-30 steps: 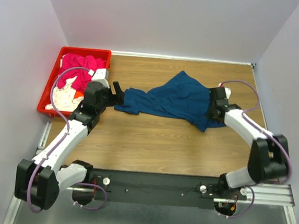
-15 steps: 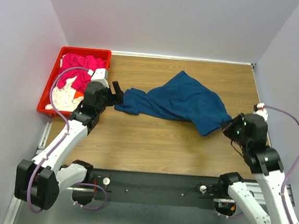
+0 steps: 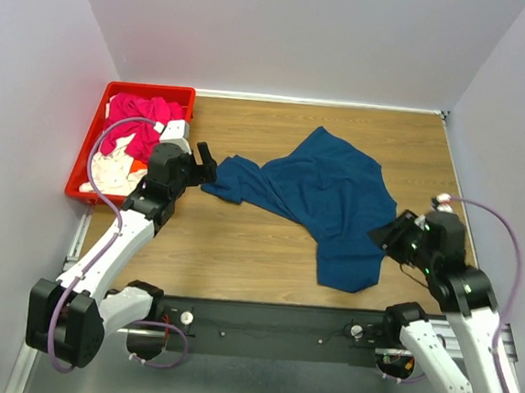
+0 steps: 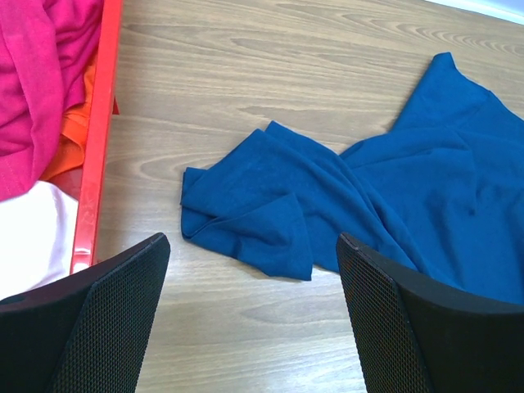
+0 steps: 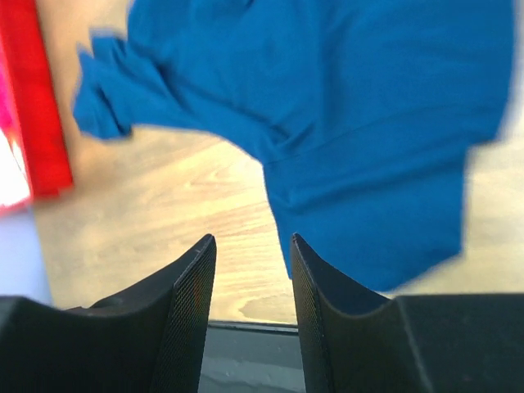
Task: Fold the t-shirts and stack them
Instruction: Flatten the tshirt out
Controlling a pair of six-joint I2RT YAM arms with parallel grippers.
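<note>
A dark blue t-shirt lies loosely spread and wrinkled across the wooden table, with its lower hem near the front right. My left gripper is open just left of the shirt's bunched left end, and that end and bare table show between its fingers. My right gripper hovers at the shirt's near right corner, open and holding nothing. Pink, white and orange t-shirts lie heaped in the red crate.
The red crate stands at the table's far left edge, just behind my left arm. Grey walls close the table in on three sides. A black rail with the arm bases runs along the near edge.
My right gripper dragged the blue shirt's right end toward the near edge, then opened and let it go. The shirt now lies spread out further. The left arm has stayed still.
</note>
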